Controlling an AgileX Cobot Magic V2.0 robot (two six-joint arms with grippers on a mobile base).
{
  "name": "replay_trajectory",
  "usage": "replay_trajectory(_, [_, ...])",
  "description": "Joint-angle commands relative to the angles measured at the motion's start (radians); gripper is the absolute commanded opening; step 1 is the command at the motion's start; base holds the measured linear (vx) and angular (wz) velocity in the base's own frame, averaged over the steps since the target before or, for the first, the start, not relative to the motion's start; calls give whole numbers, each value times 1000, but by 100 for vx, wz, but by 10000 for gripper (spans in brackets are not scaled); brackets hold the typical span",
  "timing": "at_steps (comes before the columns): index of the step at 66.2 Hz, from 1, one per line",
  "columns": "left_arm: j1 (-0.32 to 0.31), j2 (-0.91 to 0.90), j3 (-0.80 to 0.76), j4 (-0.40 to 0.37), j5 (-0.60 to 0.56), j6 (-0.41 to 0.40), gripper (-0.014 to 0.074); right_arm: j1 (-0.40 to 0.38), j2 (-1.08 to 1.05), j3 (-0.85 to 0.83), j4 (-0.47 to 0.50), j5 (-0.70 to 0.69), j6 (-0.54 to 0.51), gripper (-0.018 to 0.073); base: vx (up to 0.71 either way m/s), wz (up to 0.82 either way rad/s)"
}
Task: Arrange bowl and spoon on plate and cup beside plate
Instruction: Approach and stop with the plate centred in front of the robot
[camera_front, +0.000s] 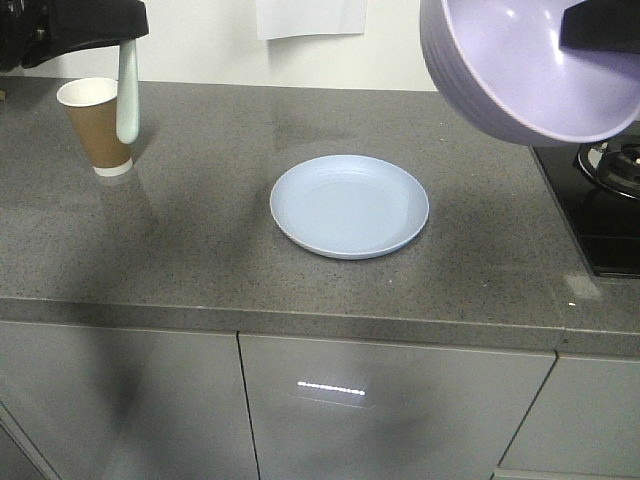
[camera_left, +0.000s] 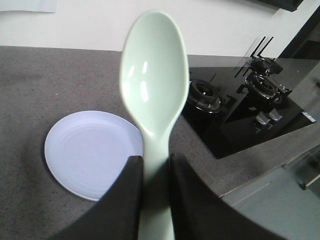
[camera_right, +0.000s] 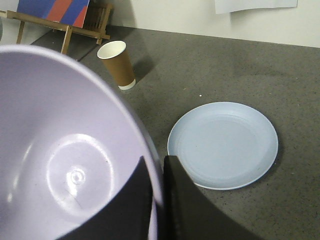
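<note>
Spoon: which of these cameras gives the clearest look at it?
The left wrist view: the spoon is large and centred, its hollow facing the camera, handle pinched by the left gripper. The front view shows only a thin pale strip hanging near the cup. The right wrist view, half filled by the bowl, misses it.

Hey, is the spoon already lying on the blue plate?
No, the spoon is clamped in the left gripper, up off the counter, and the plate lies bare.
</note>
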Motion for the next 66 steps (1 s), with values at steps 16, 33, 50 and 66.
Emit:
replay_trajectory(16, [2, -29, -25, -56, -39, -1, -6, -3, -21, -29, 48, -53, -3, -11, 5, 0])
replay_trajectory(33, [2, -29, -25, -56, -39, -1, -6, -3, -21, -29, 48, -53, -3, -11, 4, 0])
replay_trajectory(50, [2, -29, -25, -56, -39, -1, -6, -3, -21, -29, 48, -53, -3, -11, 5, -2])
replay_trajectory(66, [2, -29, -25, -56, -39, -1, -6, -3, -21, -29, 48, -53, -3, -11, 5, -3])
